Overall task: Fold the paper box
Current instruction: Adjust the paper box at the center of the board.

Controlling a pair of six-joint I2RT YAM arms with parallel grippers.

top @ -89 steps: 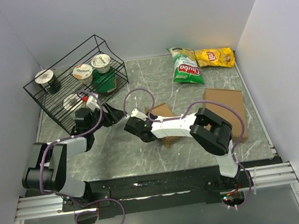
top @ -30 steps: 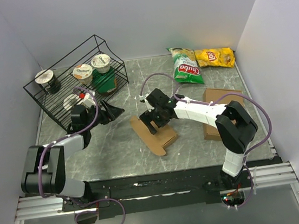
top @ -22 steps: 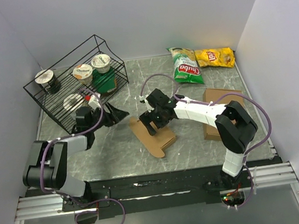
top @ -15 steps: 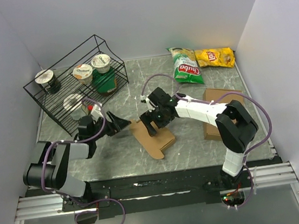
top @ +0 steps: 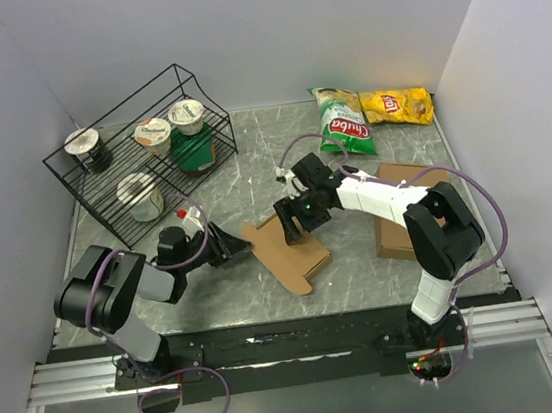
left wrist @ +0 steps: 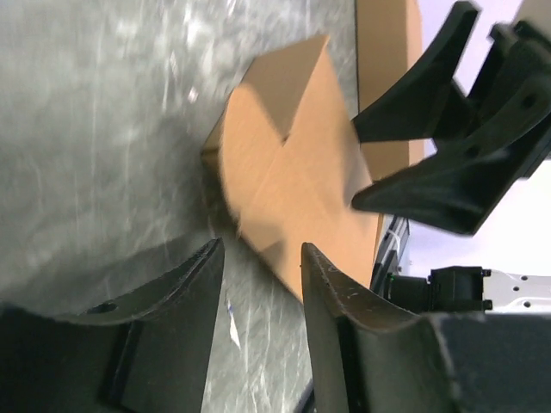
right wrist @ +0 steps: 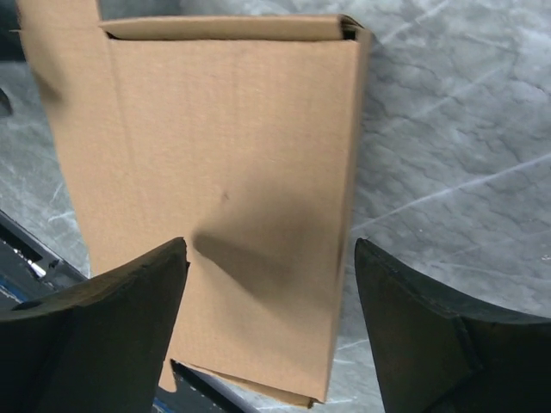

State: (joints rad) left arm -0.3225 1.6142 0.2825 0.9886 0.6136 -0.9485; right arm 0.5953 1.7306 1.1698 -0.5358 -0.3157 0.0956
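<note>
The paper box (top: 290,253) lies flat on the table as a brown, partly folded blank, with a tab at its near end. My left gripper (top: 239,249) lies low at the box's left edge, open, with only table between its fingers (left wrist: 181,292). In the left wrist view the box (left wrist: 293,181) is just ahead of the left gripper (left wrist: 261,248). My right gripper (top: 294,226) hovers over the far end of the box, open. In the right wrist view the right gripper (right wrist: 269,245) straddles the box (right wrist: 224,129), whose long panel has a folded edge at the top.
A black wire rack (top: 103,192) with several yogurt cups stands at the back left. A green chip bag (top: 343,123) and a yellow one (top: 397,106) lie at the back right. A plain brown cardboard slab (top: 412,205) lies under the right arm.
My left gripper came down and right from beside the rack to the box's left edge, and its jaws narrowed. My right gripper shifted slightly right over the box and opened wider.
</note>
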